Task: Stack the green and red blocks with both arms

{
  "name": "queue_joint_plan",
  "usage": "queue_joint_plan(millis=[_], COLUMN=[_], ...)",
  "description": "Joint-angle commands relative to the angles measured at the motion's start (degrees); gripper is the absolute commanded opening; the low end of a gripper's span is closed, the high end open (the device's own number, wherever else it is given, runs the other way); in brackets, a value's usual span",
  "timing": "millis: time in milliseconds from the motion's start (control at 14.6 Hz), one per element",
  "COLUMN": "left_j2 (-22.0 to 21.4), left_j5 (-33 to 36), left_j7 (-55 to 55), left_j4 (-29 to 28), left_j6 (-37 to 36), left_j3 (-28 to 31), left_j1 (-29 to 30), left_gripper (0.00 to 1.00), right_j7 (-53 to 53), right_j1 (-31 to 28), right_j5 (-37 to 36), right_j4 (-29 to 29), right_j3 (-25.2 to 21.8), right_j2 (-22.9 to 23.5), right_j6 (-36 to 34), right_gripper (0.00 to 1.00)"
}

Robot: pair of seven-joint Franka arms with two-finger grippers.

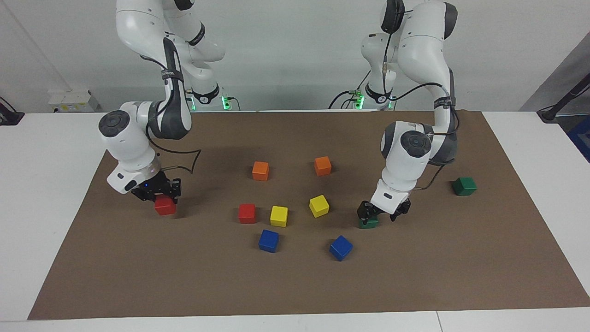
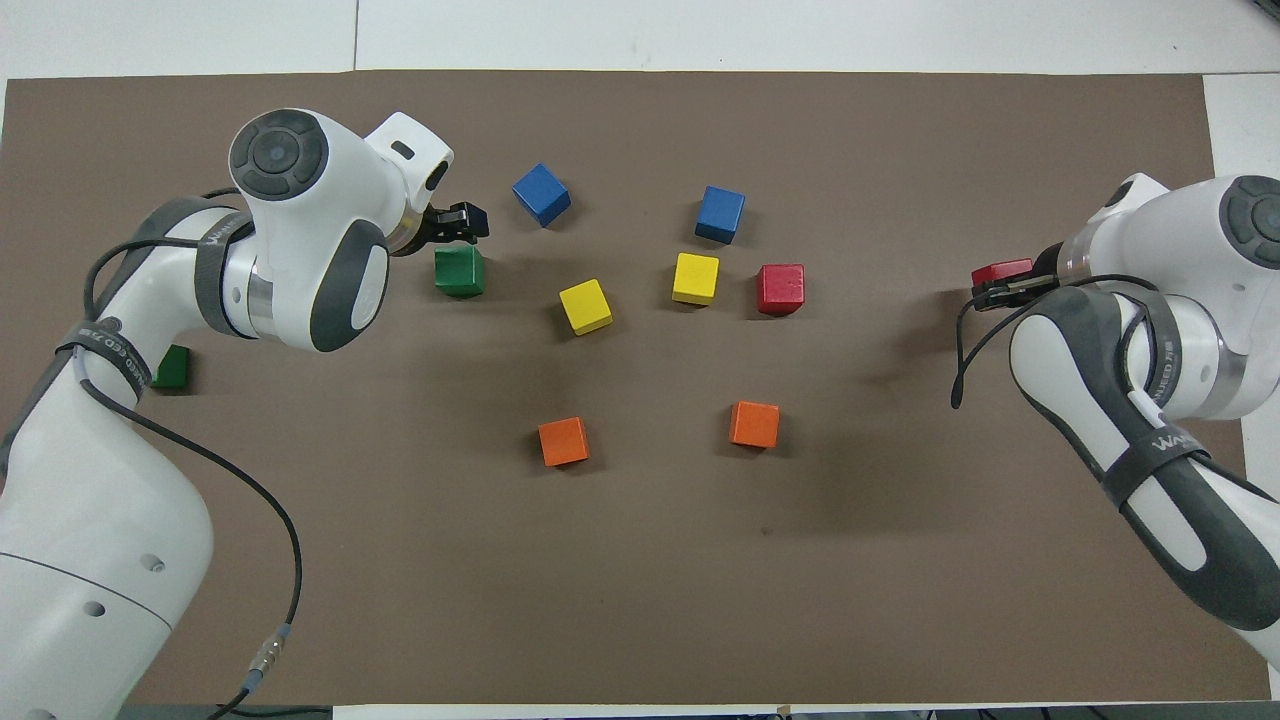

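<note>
Four blocks to stack and none yet on another, so, judging by the layout, barely past the opening grasp, with every placement left to do. Starting at the right arm's end of the table (image 1: 295,286): right hand (image 1: 162,196) down low, fingers clamped on the first red block (image 1: 165,206), lifted clear of the surface. Toward the middle of the table, second red block (image 1: 247,213) flat and untouched, just beside a yellow cube (image 1: 279,216), sides roughly parallel to the table's long edges. Further toward the left arm's end, left hand (image 1: 383,213) low over the first green block (image 1: 368,222), fingers apart, the block under one finger rather than centred between the two, no grip on it yet. Closest to the edge at the left arm's end, second green block (image 1: 464,186), alone, nearer to the robots than the first green block and well apart from it. As for heading and long axis: none to speak of, being cubes with all sides alike. Worth noting only the yaw: first green block about square to the table's edges, second green block turned slightly off them, held red block close to square in the overhead view. Probably next: placing the held red block and closing on the green one.
</note>
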Motion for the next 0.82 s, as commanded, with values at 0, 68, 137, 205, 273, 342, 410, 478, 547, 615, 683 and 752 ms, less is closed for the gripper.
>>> queue_joint_plan(millis=[0,68,137,205,273,342,410,478,547,615,683,752], left_j2=[-0.7,-0.79,-0.7,-0.62,-0.62,-0.53,-0.44,-0.44,-0.35,-0.35,-0.27,0.26], left_j5=[1.08,1.08,1.08,1.08,1.08,1.08,1.17,1.17,1.17,1.34,2.48,3.53], left_j7=[0.47,0.47,0.47,0.47,0.47,0.56,0.56,0.56,0.56,0.56,0.56,0.56], left_j4=[-3.48,-4.09,-4.19,-4.19,-4.19,-4.1,-4.19,-4.19,-4.19,-4.19,-4.19,-4.19], left_j6=[3.85,4.47,4.74,5.09,5.52,5.7,6.05,6.32,6.32,6.32,6.41,6.32], left_j3=[0.85,0.85,0.85,0.85,0.85,0.85,0.85,0.85,0.85,0.94,0.85,0.85], left_j1=[-1.52,-1.61,-1.7,-1.7,-1.61,-1.61,-1.61,-1.52,-1.61,-1.61,-1.61,-1.61], left_gripper=[1.0,1.0,1.0,1.0,1.0,1.0,0.96,0.91,0.84,0.76,0.66,0.49], right_j7=[-2.11,-2.46,-2.64,-2.64,-2.64,-2.64,-2.64,-2.56,-2.47,-2.47,-2.47,-2.47], right_j1=[-1.89,-2.51,-2.6,-2.6,-2.6,-2.69,-2.86,-2.86,-2.86,-2.86,-2.86,-2.86], right_j5=[0.28,0.28,0.28,0.28,0.28,0.28,0.28,0.28,0.28,0.28,0.28,0.28], right_j4=[-2.76,-2.93,-3.28,-3.46,-3.55,-3.64,-3.64,-4.07,-4.95,-5.04,-5.13,-5.13], right_j3=[0.81,0.81,0.81,0.81,0.81,0.81,0.81,0.81,0.72,0.72,0.72,0.72], right_j2=[-1.19,-1.28,-1.45,-1.54,-1.54,-1.45,-1.19,-1.19,-1.19,-0.93,-0.75,-0.31], right_j6=[1.57,1.57,1.57,1.57,1.57,1.57,1.92,3.05,4.11,4.9,5.17,5.26], right_gripper=[0.1,0.1,0.11,0.11,0.11,0.11,0.12,0.12,0.12,0.13,0.13,0.13])
